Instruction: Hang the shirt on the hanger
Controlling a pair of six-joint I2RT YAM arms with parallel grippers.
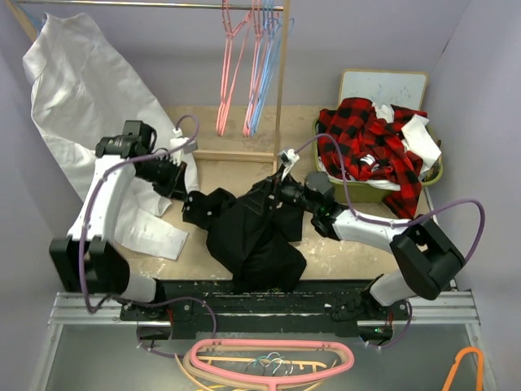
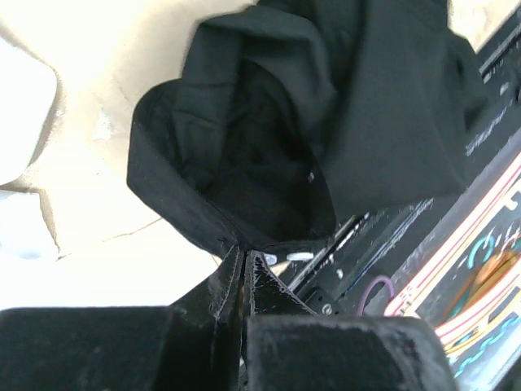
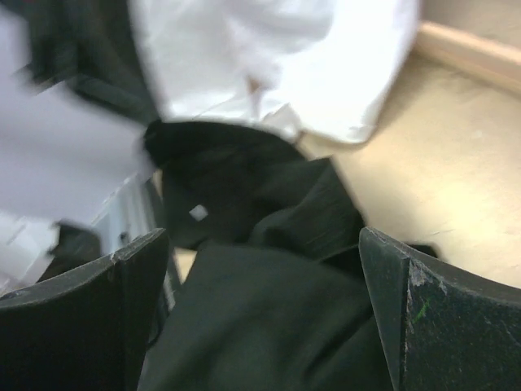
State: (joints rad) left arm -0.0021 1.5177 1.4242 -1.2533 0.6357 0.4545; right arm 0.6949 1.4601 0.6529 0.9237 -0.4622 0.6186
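Black button-up shirt (image 1: 256,232) of soft fabric: crumpled in a heap on pale worktop (image 1: 342,252), between both arms. Thin light blue wire hanger (image 1: 265,81): on metal rail (image 1: 122,4) at rear, among pink wire hangers (image 1: 232,73), well apart from shirt; not yet taken down. Left gripper (image 2: 244,257): clenched at shirt cuff, probably pinching it, contact point dark in wrist view. Right gripper (image 3: 262,244): released, jaws wide over a fold. Status: early stage. Remaining: spread shirt, fetch hanger, thread shoulders.

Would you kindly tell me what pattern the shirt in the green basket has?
The plaid shirt is red and black, clearest in the top external view.
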